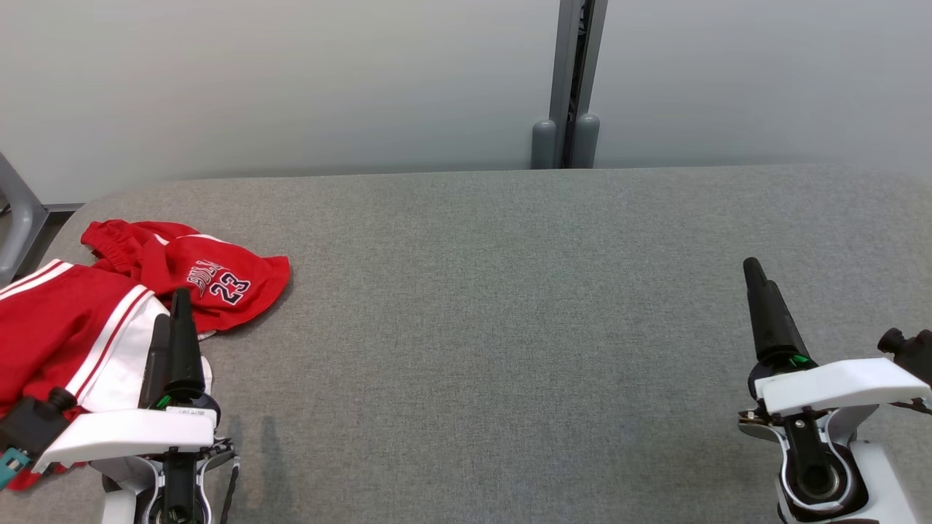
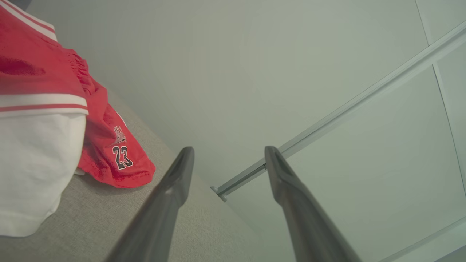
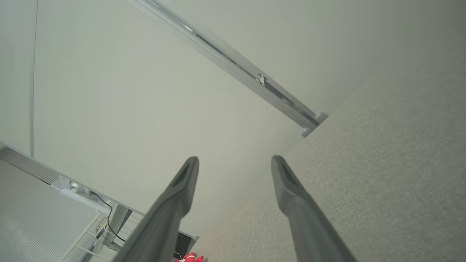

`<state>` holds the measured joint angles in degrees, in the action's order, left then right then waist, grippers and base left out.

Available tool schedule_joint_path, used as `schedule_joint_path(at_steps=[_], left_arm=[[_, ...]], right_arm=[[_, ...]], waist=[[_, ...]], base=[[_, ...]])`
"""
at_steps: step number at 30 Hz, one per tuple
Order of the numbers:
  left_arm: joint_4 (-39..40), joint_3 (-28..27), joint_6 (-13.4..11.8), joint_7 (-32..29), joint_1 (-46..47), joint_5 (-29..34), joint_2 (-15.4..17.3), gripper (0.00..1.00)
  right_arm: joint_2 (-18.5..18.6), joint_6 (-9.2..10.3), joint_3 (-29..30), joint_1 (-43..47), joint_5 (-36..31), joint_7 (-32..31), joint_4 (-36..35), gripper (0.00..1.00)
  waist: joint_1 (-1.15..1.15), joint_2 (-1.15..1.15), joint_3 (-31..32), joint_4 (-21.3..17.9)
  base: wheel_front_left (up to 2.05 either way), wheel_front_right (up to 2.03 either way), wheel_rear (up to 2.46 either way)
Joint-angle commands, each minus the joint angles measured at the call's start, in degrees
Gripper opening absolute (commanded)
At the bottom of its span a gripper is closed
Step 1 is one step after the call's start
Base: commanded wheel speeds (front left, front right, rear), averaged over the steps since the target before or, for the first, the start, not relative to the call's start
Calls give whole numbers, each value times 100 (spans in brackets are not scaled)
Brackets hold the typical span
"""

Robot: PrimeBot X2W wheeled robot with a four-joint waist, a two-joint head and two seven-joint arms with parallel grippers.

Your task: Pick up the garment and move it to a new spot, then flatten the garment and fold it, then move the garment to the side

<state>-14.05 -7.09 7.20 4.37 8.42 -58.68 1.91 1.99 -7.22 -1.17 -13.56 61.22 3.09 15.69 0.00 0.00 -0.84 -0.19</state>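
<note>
I see the garment (image 1: 95,306), red shorts with white side stripes and a "23" printed on one leg, lying rumpled at the left end of the grey fabric tabletop (image 1: 473,291), with part of it running off the left edge of my head view. One red leg is flopped over toward the right, with the number facing up. My left tool (image 2: 229,149) sits at the near left, just beside the garment's white panel. Its fingers are spread wide with nothing between them, and from the wrist camera they look clear of the cloth. My right tool (image 3: 235,158) is well apart from it at the near right, over bare tabletop, fingers also spread wide and gripping nothing. Beyond the far edge stands a pale wall (image 1: 291,80) with a grey post (image 1: 571,80) just right of centre
</note>
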Motion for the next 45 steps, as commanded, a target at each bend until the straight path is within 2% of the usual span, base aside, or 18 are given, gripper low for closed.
schedule_joint_path(at_steps=[1, 8, 13, 30, 45], left_arm=[[124, 0, -36, 48, 34, 250, 67, 100], [253, 76, -191, 173, -38, 1128, 70, 100], [317, 127, -287, 253, -139, 1763, 72, 100], [152, 356, -322, 509, -249, 3160, 85, 100], [178, 419, -367, 702, -272, 4001, 93, 100]], right_arm=[[50, -19, -34, -54, -330, 70, -125, 100], [58, -21, -95, 35, -1488, 203, -161, 100], [63, -23, -111, 82, -2071, 298, -166, 100], [79, -28, 7, 208, -3527, 583, -376, 100], [92, -32, 171, 312, -4372, 794, -477, 100]], waist=[[0, 0, -2, -1], [0, 0, 1, -4], [0, 0, 5, -18], [0, 0, 4, -32], [0, 0, -35, -47]], base=[[0, 0, 0], [0, 0, 0], [0, 0, 0], [0, 0, 0], [0, 0, 0]])
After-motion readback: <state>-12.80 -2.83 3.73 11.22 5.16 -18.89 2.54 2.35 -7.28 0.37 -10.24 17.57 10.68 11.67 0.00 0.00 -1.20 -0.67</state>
